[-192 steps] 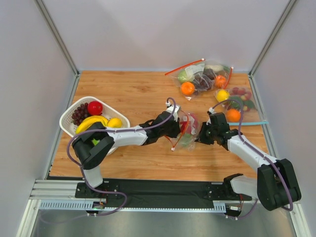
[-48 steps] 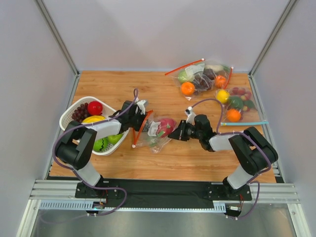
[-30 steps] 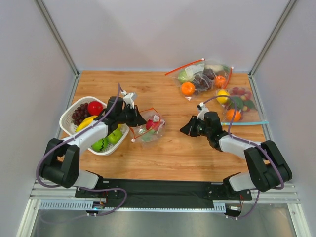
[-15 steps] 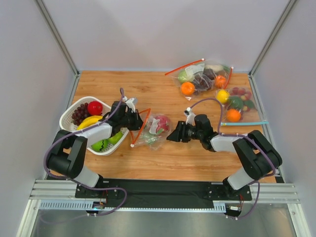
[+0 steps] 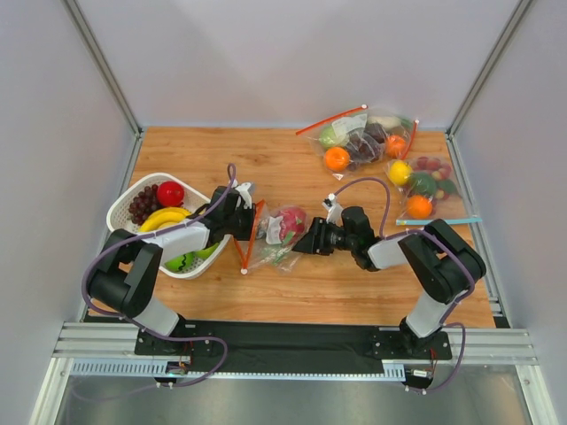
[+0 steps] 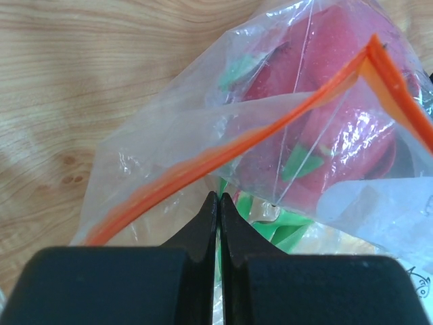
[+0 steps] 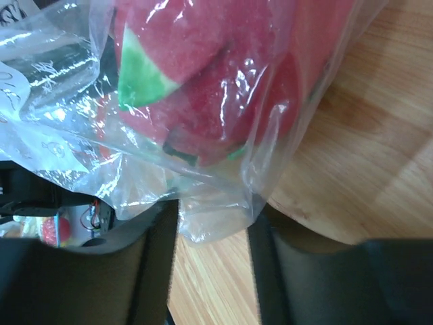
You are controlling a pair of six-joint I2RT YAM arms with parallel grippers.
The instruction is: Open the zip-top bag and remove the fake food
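My right claw (image 5: pixel 306 244) had edged left since a moment before, reaching the zip-top bag (image 5: pixel 273 237) mid-table; its jaws stood half apart around the bag's right end. My left claw (image 5: pixel 247 220) pinched tight on plastic by the zip strip (image 5: pixel 249 241), fake food (image 5: pixel 291 221) inside.

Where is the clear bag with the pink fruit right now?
Seen from above, the zip-top bag lies mid-table, between the left gripper, which pinches it, and the right gripper, just right of the white basket.
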